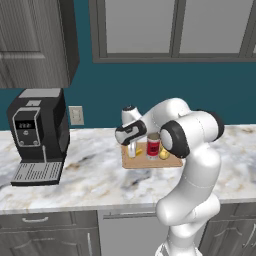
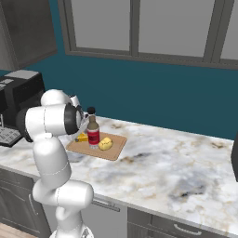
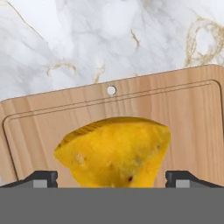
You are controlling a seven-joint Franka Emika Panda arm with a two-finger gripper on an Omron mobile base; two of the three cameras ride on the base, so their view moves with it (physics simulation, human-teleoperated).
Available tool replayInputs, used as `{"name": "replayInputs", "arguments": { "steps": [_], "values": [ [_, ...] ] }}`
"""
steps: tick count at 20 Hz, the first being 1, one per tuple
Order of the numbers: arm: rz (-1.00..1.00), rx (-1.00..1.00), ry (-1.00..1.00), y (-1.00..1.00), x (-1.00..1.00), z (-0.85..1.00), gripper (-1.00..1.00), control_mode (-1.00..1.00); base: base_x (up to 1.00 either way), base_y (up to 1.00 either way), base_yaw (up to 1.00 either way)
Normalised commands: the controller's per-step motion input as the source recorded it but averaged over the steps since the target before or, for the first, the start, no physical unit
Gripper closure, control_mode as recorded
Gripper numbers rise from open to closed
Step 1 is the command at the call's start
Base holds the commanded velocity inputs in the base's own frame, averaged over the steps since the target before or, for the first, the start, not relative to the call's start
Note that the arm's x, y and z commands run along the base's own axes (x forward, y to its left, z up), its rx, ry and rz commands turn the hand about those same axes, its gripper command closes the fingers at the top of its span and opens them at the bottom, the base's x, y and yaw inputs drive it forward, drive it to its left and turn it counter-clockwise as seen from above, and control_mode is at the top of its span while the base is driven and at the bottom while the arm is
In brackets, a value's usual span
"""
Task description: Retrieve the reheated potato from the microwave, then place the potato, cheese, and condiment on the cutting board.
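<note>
The cheese (image 3: 114, 151), a yellow-orange wedge, lay on the cutting board (image 3: 183, 113), between the two finger tips (image 3: 41, 178) of the end effector (image 3: 111, 179). The tips stood spread wide, one at either side of the wedge and clear of it, so nothing was pinched. In the hand view the board's small hanging hole sat just beyond the wedge, and the groove along the board's edge ran around it.

In the right base view the cheese (image 2: 82, 137) sat on the left part of the cutting board (image 2: 116, 148), the condiment (image 2: 93, 130) stood upright just to its right, and the potato (image 2: 105, 143), a pale-yellow lump, lay just right of the bottle. All three rested on the board, close together. The bottle was brown glass with a red label and a black cap, and it stood taller than the other two.

In the left base view the end effector (image 1: 132, 149) pointed down over the left end of the cutting board (image 1: 134, 162), with the condiment (image 1: 153, 146) and the potato (image 1: 164, 154) to its right, partly behind the arm's white elbow.

The board lay on the marble bench (image 1: 90, 175). Well to the left stood a black-and-silver coffee machine (image 1: 37, 135), with a wall socket (image 1: 76, 115) on the teal wall beside it.
</note>
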Motion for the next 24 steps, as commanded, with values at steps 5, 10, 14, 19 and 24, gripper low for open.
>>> {"name": "replayInputs", "arguments": {
  "steps": [5, 10, 14, 19, 24],
  "values": [
    [0.00, 0.00, 0.04, 0.00, -0.01, 0.20, -1.00, -1.00, 0.00, 0.00, 0.00],
    [0.00, 0.00, 0.10, 0.00, -0.01, 0.30, -1.00, -1.00, 0.00, 0.00, 0.00],
    [0.01, 0.00, 0.04, 0.04, -0.09, 0.31, -1.00, -1.00, 0.00, 0.00, 0.00],
    [0.03, -0.03, -0.04, 0.15, -0.24, 0.12, -1.00, -1.00, 0.00, 0.00, 0.00],
    [0.00, -0.02, -0.10, 0.06, -0.34, 0.20, -1.00, -1.00, 0.00, 0.00, 0.00]
  ]
}}
